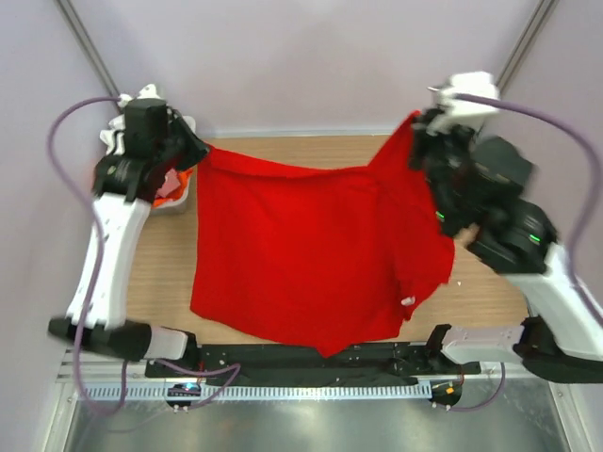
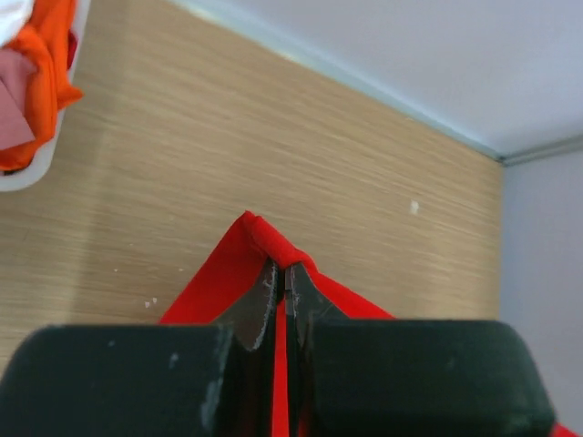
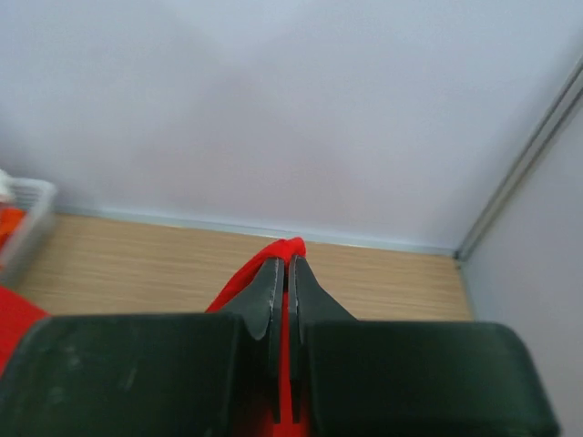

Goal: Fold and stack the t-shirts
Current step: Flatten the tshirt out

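A large bright red t-shirt hangs spread between my two grippers above the wooden table. My left gripper is shut on its far left corner; in the left wrist view the red cloth bunches over the closed tips. My right gripper is shut on the far right corner, held higher; the right wrist view shows red cloth pinched between the tips. An orange shirt and a pink one lie in the basket.
A white slotted basket stands at the far left of the table, partly hidden by my left arm; its rim shows in the left wrist view. The wooden table ends at grey walls behind and at a black rail in front.
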You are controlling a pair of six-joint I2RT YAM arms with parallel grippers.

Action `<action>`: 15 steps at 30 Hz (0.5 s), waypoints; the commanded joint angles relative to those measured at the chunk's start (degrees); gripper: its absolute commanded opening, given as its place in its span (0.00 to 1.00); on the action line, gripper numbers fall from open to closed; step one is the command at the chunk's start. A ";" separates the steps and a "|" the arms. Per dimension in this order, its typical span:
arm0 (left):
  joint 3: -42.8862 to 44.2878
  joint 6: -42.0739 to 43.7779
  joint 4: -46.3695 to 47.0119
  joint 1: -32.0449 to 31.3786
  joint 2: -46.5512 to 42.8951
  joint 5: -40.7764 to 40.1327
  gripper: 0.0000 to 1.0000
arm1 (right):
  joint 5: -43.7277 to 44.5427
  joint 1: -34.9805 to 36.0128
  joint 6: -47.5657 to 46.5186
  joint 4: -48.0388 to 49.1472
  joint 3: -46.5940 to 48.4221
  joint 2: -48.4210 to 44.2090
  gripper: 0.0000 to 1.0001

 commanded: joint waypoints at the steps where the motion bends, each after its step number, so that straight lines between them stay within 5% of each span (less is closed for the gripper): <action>1: -5.16 -4.58 7.55 6.52 9.70 7.49 0.00 | -3.48 -13.83 -5.70 3.75 2.64 9.22 0.01; 2: -4.65 -4.93 10.35 7.40 12.33 9.68 0.00 | -8.10 -26.68 0.77 -0.29 5.01 15.51 0.01; 6: 4.03 -5.37 11.97 7.84 32.50 8.91 0.05 | -33.59 -50.21 13.80 -5.84 13.09 35.74 0.04; 8: 16.98 -5.46 5.42 8.54 42.28 9.08 0.19 | -42.90 -55.01 17.26 -12.59 29.26 53.52 0.33; 10: 27.39 -4.76 -0.92 8.55 53.68 8.91 0.51 | -48.82 -57.13 19.72 -17.27 43.89 65.19 0.90; 12: 35.69 -4.15 -5.44 7.68 56.12 7.51 0.79 | -51.22 -56.96 19.91 -19.14 56.78 72.23 1.00; 15: 28.17 -2.48 -0.01 5.30 49.30 4.43 1.00 | -53.93 -56.96 22.80 -9.77 40.52 61.96 1.00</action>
